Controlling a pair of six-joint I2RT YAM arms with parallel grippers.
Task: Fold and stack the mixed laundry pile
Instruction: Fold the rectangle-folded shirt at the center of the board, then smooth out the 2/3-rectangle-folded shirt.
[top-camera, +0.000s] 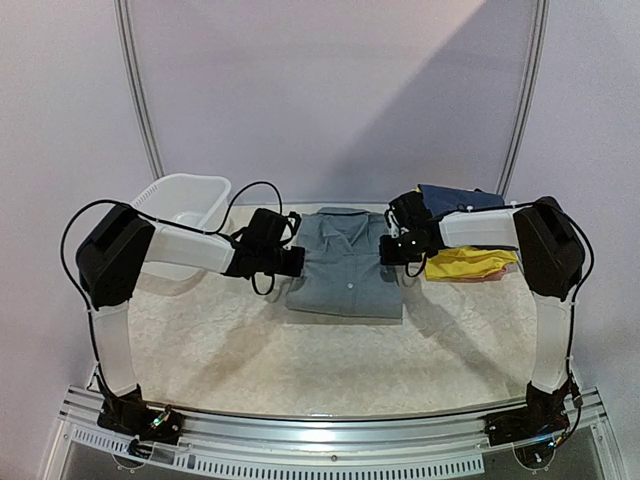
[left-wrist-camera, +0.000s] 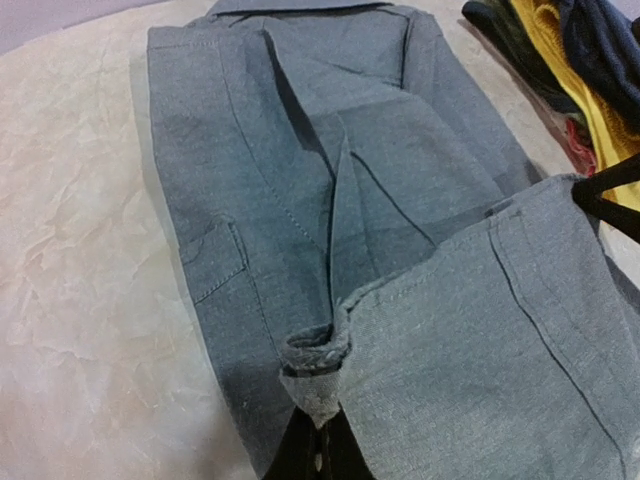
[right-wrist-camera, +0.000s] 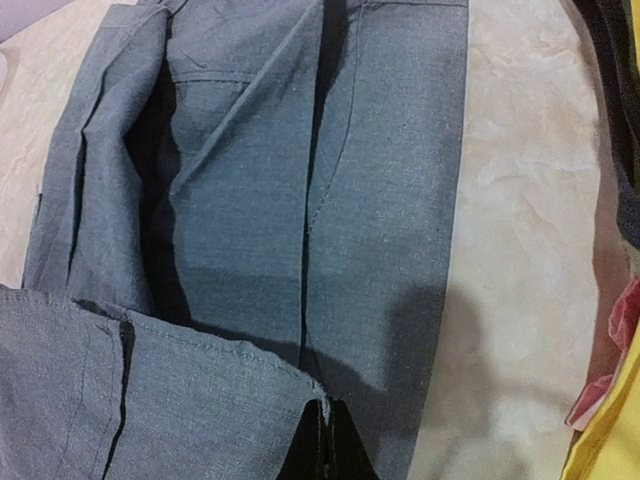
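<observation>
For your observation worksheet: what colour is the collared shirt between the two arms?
The shirt is plain blue-grey; best in the left wrist view.

You count one grey garment (top-camera: 345, 265) between left claw (top-camera: 298, 262) and right claw (top-camera: 385, 250), one white basin (top-camera: 200, 181) outside the left claw, at least three coloured garments (top-camera: 468, 263) beside the right.

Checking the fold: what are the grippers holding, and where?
The left gripper and right gripper each pinch a hem corner of the grey shirt.
</observation>
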